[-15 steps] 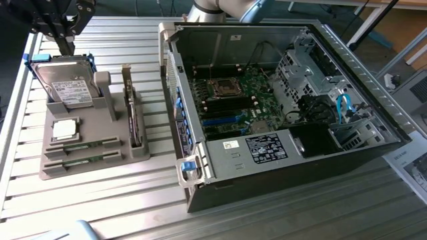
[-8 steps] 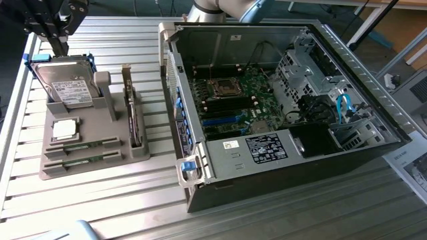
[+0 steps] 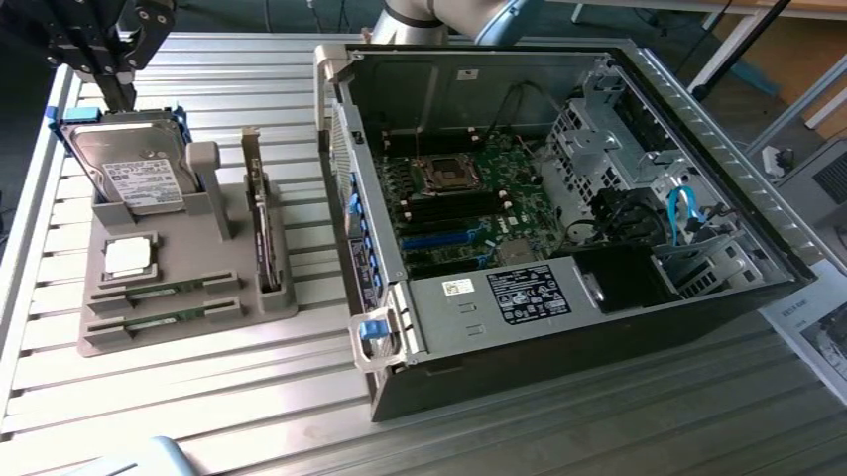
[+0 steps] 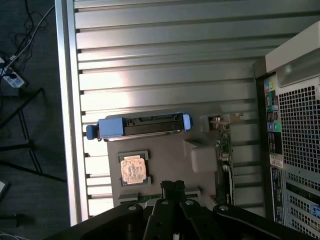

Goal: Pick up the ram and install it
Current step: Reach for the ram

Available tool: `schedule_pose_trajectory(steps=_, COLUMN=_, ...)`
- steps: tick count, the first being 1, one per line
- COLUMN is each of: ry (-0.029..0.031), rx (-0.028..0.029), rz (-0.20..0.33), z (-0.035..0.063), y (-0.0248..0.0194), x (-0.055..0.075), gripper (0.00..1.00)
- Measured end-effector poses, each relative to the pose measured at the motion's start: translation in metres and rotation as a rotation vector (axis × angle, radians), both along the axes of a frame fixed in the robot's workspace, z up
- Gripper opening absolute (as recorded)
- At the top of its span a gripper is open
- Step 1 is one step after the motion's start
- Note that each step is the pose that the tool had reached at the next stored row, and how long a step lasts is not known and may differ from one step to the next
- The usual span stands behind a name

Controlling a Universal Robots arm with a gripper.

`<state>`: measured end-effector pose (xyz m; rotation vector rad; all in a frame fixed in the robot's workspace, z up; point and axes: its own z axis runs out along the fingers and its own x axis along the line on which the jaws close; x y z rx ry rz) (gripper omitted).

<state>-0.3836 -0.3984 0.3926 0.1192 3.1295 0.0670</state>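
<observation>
- Exterior view: a slatted metal desk carries a grey parts holder at the exterior view's left and an open computer case at its right, with the green motherboard exposed inside.
- The dark pincer hangs at the far end of the holder, above the upper edge of a silver hard drive that leans upright there. Its fingers are pressed together and pinch nothing.
- The ram lies flat in a slot at the holder's near end, a thin green stick. A second green stick lies parallel just beyond it, nearer the viewer.
- The ram's long axis runs across the holder, from the exterior view's left to its right.
- From the pincer, the ram lies toward the viewer, along the holder's length. The hard drive and a square silver processor chip sit between them, so pincer and ram are well apart and not touching.
- The case stands on the far side of the holder from the desk's edge, at the exterior view's right.
- Wrist view: the camera looks down along the pincer, whose two black fingertips meet, closed on air.
- Beyond them lie the grey holder, the processor chip and the hard drive, seen edge-on with blue end caps.
- The fingertips show over a ram slot near the processor chip. Judged from this, the pickup has not begun.
</observation>
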Motion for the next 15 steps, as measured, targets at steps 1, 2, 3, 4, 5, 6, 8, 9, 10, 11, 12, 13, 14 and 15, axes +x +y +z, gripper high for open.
schedule_pose_trajectory(steps=1, ry=-0.0001, rx=0.0, rz=0.0, z=0.0, y=0.0, x=0.0, gripper=0.1)
schedule_pose_trajectory(steps=2, ry=0.0008, rx=0.0, rz=0.0, z=0.0, y=0.0, x=0.0, gripper=0.1)
schedule_pose_trajectory(steps=3, ry=0.004, rx=0.0001, rz=0.0, z=-0.0001, y=0.0, x=0.0001, gripper=0.1)
schedule_pose_trajectory(steps=4, ry=0.0076, rx=0.0, rz=0.0, z=0.0, y=0.0, x=0.0005, gripper=0.1)
schedule_pose_trajectory(steps=5, ry=0.0099, rx=0.0001, rz=0.0, z=0.0, y=0.0, x=0.0007, gripper=0.1)
schedule_pose_trajectory(steps=6, ry=0.0155, rx=0.0003, rz=0.0, z=0.0, y=0.0, x=0.0012, gripper=0.1)
schedule_pose_trajectory(steps=8, ry=0.0231, rx=0.0011, rz=0.0, z=0.0, y=-0.0001, x=0.0019, gripper=0.1)
schedule_pose_trajectory(steps=9, ry=0.0252, rx=0.0012, rz=0.0, z=0.0, y=-0.0001, x=0.002, gripper=0.1)
schedule_pose_trajectory(steps=10, ry=0.0271, rx=0.0012, rz=0.0, z=0.0, y=-0.0001, x=0.0023, gripper=0.1)
schedule_pose_trajectory(steps=11, ry=0.0288, rx=0.0014, rz=0.0, z=0.0, y=-0.0001, x=0.0025, gripper=0.1)
schedule_pose_trajectory(steps=12, ry=0.0295, rx=0.0014, rz=0.0, z=-0.0001, y=-0.0001, x=0.0025, gripper=0.1)
schedule_pose_trajectory(steps=13, ry=0.0295, rx=0.0015, rz=0.0, z=-0.0001, y=-0.0001, x=0.0025, gripper=0.1)
schedule_pose_trajectory(steps=14, ry=0.0297, rx=0.0014, rz=0.0, z=0.0, y=-0.0001, x=0.0026, gripper=0.1)
schedule_pose_trajectory(steps=15, ry=0.0297, rx=0.0014, rz=0.0, z=0.0, y=-0.0001, x=0.0026, gripper=0.1)
